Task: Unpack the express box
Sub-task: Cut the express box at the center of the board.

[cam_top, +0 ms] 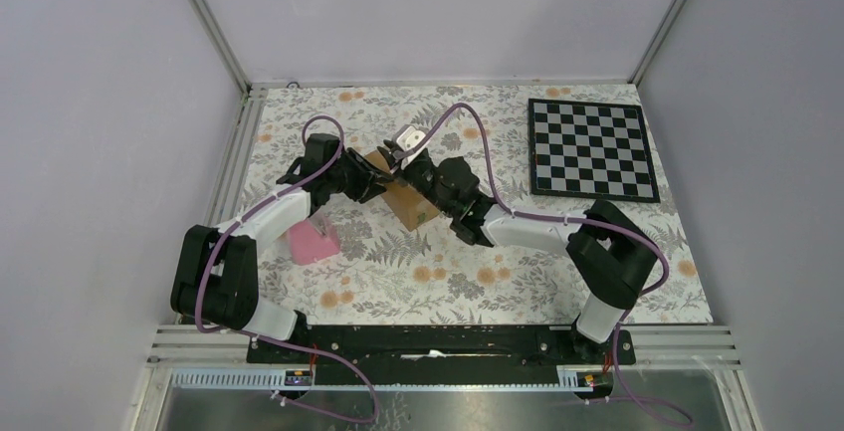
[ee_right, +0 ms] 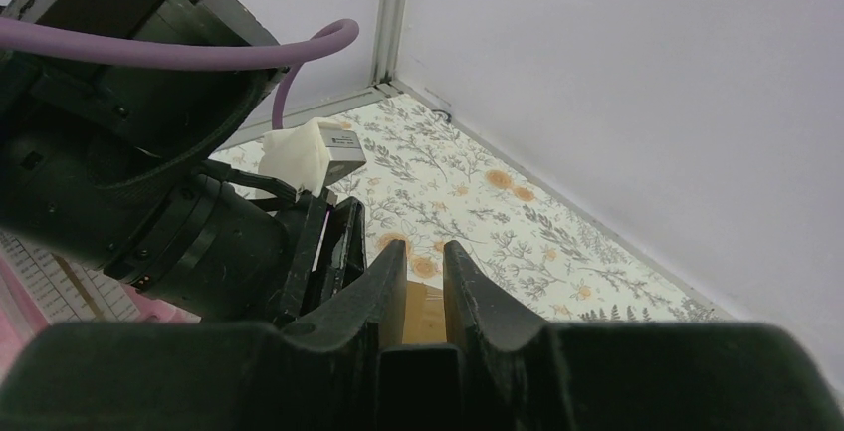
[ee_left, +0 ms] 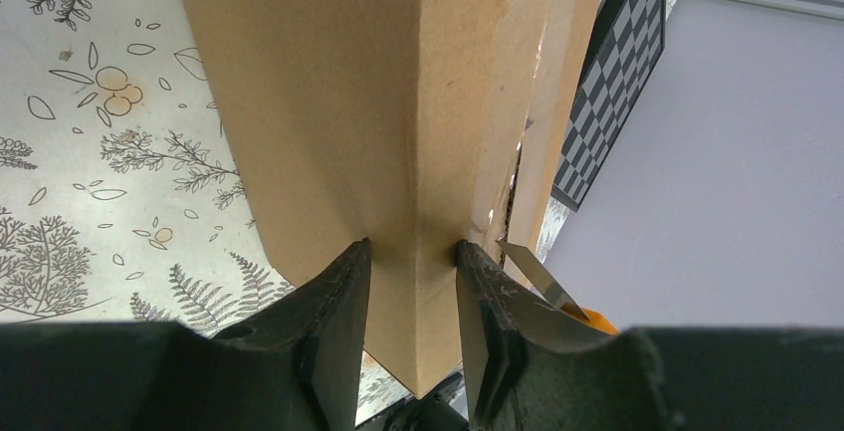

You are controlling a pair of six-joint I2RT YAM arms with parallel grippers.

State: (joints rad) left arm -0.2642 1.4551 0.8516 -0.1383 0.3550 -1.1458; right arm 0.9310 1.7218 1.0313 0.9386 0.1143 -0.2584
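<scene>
In left claw [ee_left: 413, 287], express box [ee_left: 328, 103] edge

Pale lilac walls [cam_top: 418, 13] joined by aluminium corner posts [cam_top: 209, 23] enclose an evenly lit floral-print tabletop [cam_top: 478, 282], a checkerboard [cam_top: 592, 149] lying flat well right of the right gripper [cam_top: 393, 155].

1. A black-and-white checkerboard [cam_top: 592, 149] lies flat at the bench's far right.
2. A pink wedge [cam_top: 312, 242] sits near the left edge.
3. A floral cover [cam_top: 518, 282] spreads over the bench.
4. A slim metal blade [ee_left: 532, 274] shows, orange behind it.
</scene>
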